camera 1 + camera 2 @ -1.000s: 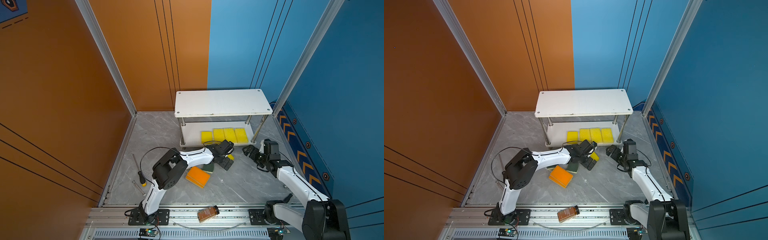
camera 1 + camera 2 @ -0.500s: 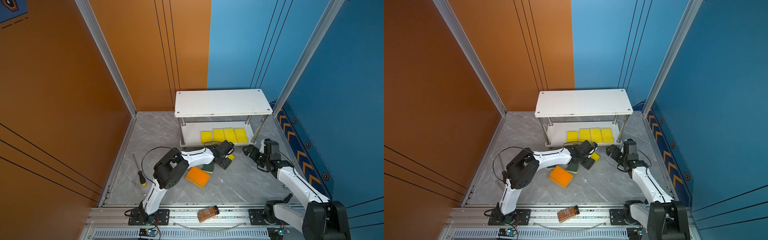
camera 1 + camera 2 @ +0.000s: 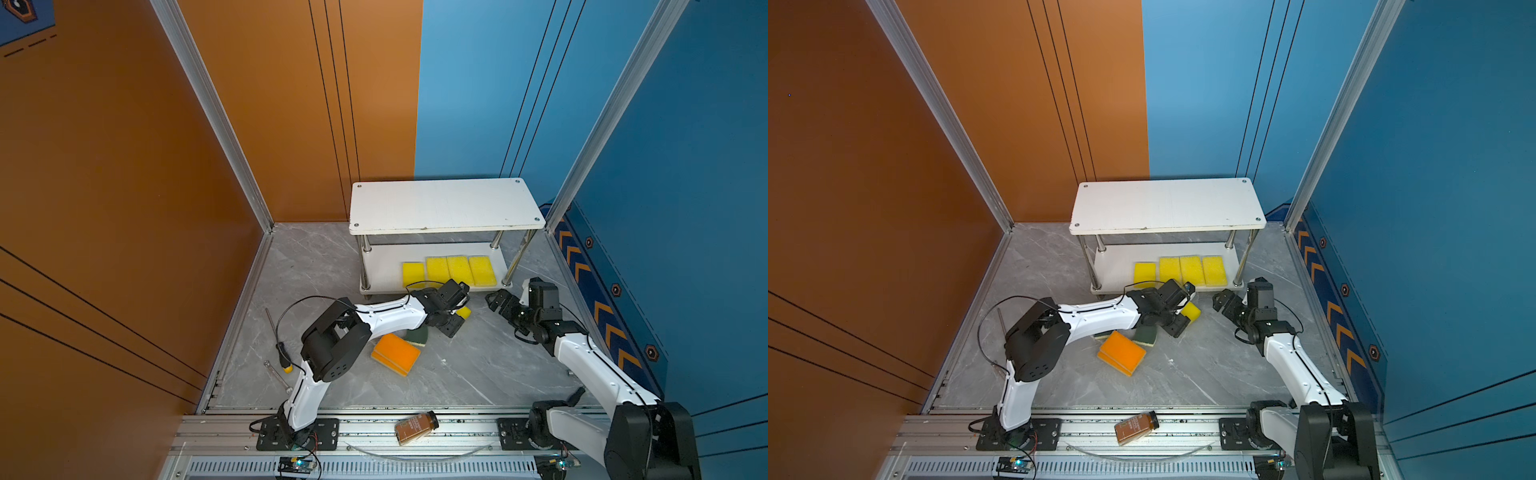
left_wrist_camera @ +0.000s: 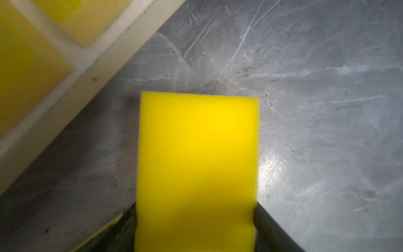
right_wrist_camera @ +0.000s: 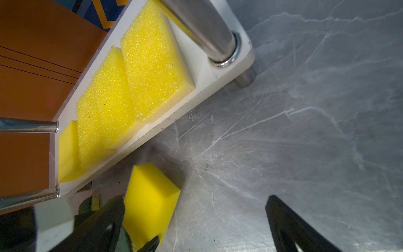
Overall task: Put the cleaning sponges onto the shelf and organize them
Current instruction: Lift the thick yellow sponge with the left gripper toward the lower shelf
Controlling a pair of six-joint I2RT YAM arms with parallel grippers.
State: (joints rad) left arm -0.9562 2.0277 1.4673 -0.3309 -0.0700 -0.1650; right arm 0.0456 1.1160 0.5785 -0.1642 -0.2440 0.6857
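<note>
Toward the left of the grey marbled floor (image 3: 457, 374) in both top views, the left arm (image 3: 386, 318) stretches rightward above two stacked orange-topped sponges (image 3: 395, 353) and a green-topped sponge (image 3: 417, 335). The left gripper (image 3: 457, 312) has its fingers (image 4: 274, 229) pinched onto the sides of a yellow sponge (image 4: 197, 163), just in front of the shelf (image 3: 444, 203). Four yellow sponges (image 3: 451, 270) lie flat in a row on the shelf's lower board toward its right end, and further right the right gripper (image 3: 496, 300) hangs near the front right post, jaws spread wide with nothing between them.
</note>
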